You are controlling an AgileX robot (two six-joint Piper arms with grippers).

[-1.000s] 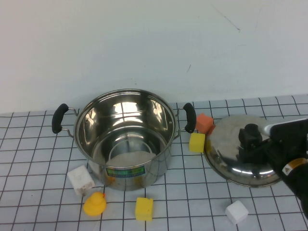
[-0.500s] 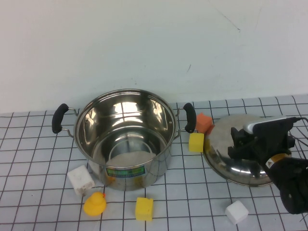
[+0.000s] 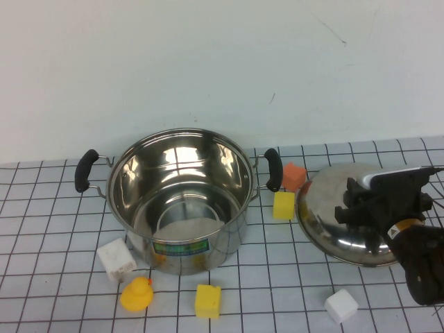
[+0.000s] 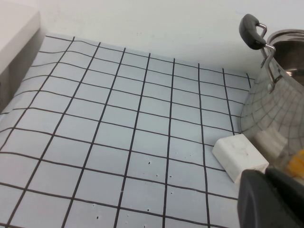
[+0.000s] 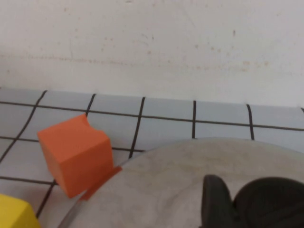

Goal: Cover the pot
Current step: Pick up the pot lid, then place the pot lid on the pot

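Note:
The steel pot (image 3: 182, 208) stands open at the table's middle, its label facing the front; its wall and left handle show in the left wrist view (image 4: 278, 99). The domed steel lid (image 3: 322, 222) lies to its right, its left side slightly raised. My right gripper (image 3: 359, 202) is shut on the lid's black knob (image 5: 268, 202), with one finger (image 5: 216, 202) beside it over the lid (image 5: 161, 185). My left gripper (image 4: 268, 199) is shut and empty, low over the cloth, left of the pot; it is out of the high view.
An orange cube (image 3: 295, 177) and a yellow cube (image 3: 283, 205) sit between the pot and the lid. A white block (image 3: 116, 259), a yellow duck (image 3: 137, 293) and another yellow cube (image 3: 207, 300) lie in front of the pot. A white cube (image 3: 341, 305) lies in front of the lid.
My right gripper has lowered a little over the lid and closed on its knob. The lid has shifted and tilted slightly. The pot has not moved.

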